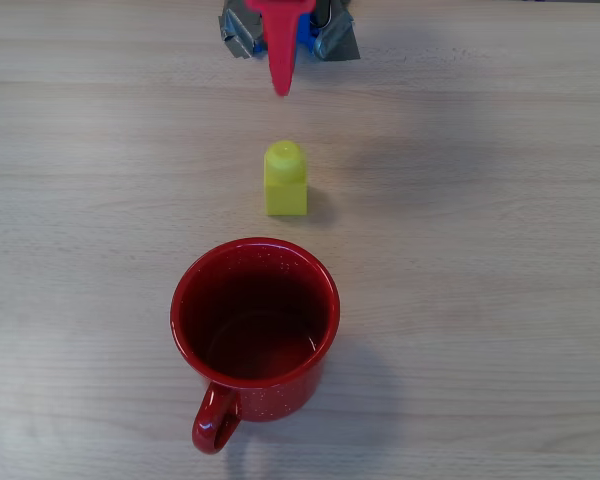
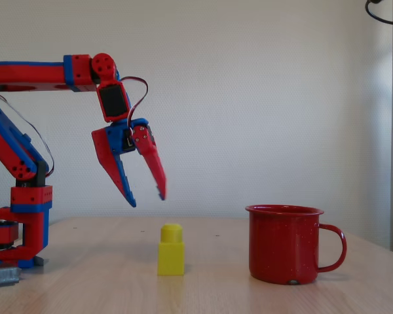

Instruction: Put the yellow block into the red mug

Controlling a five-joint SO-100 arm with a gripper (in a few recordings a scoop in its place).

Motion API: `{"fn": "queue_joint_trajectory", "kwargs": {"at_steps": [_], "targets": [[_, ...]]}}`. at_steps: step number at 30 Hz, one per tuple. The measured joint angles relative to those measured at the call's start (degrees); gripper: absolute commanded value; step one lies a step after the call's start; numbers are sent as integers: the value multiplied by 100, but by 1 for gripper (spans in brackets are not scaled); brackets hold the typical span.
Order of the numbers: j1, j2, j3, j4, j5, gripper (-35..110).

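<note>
The yellow block [image 1: 285, 180] [image 2: 171, 250] stands upright on the wooden table, stud on top, between the arm's base and the red mug. The red mug [image 1: 255, 325] [image 2: 285, 243] stands upright and holds nothing, its handle at the bottom in the overhead view and at the right in the fixed view. My red-and-blue gripper [image 2: 147, 199] [image 1: 281, 88] hangs open in the air, above and to the left of the block in the fixed view, with nothing between its fingers. Its tips are well clear of the block's stud.
The arm's base [image 2: 19, 242] [image 1: 288, 35] sits at the table's left end in the fixed view, top edge in the overhead view. Bare light wood [image 1: 480, 250] surrounds block and mug. A white wall stands behind.
</note>
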Motion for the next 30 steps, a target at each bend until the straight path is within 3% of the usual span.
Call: {"fn": "queue_joint_trajectory", "kwargs": {"at_steps": [9,17,30], "targets": [[0,-993,-545,510,79,52],[0,-1819,-589,492,88,54],[0,-3041,-712,-369,88,54]]}}
